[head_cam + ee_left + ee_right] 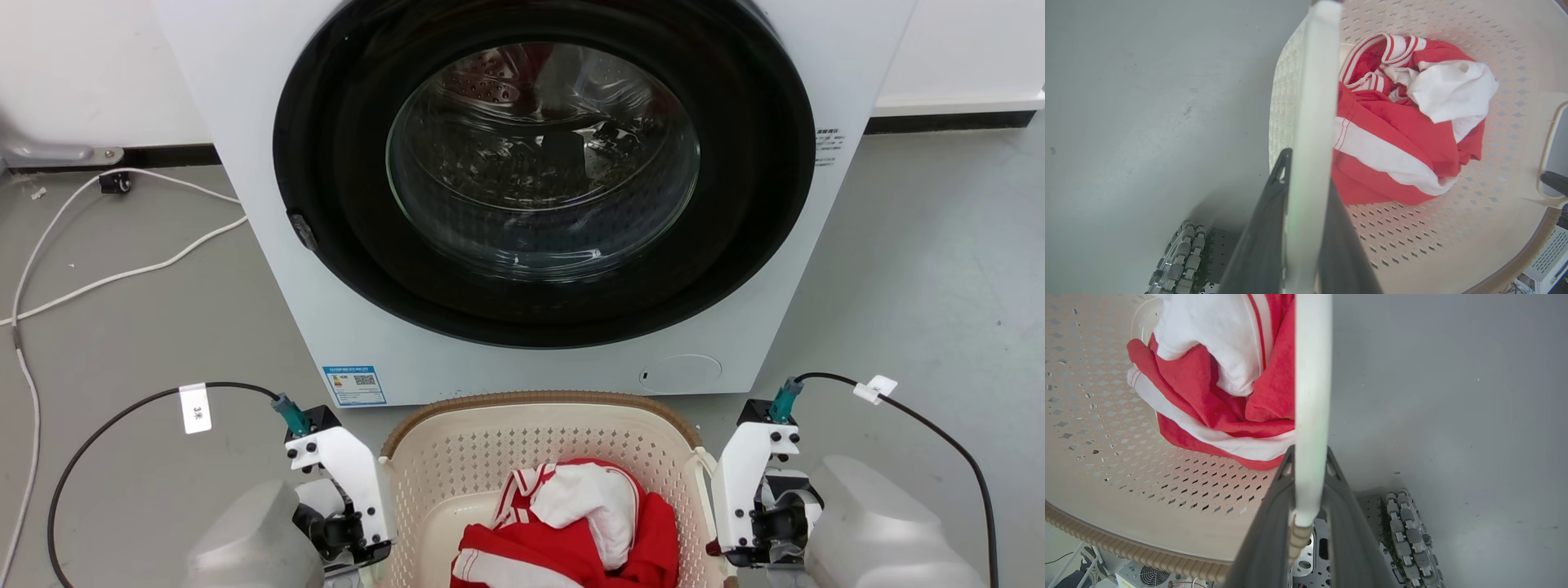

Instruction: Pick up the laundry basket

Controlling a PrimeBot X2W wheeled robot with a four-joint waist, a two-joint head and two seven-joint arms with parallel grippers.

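Gripping the laundry basket (535, 445): left end effector (1307, 171), right end effector (1309, 457).

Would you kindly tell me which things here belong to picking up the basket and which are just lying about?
For the job: laundry basket, left gripper and right gripper on its handles.
Lying about: washing machine, white cable, red-and-white clothes in the basket.

Both forearms (245, 531) wear smooth, pale grey rounded shells. Each wrist carries a white angular bracket (339, 474) studded with black screws, topped by a teal plug (291, 415) that feeds a looping black cable (241, 383). The left cable bears a white tag (195, 407) with dark print. The jaws are long, dark grey, tapering fingers (1257, 245). The base has wheels (1406, 535) ringed with small grey rollers.
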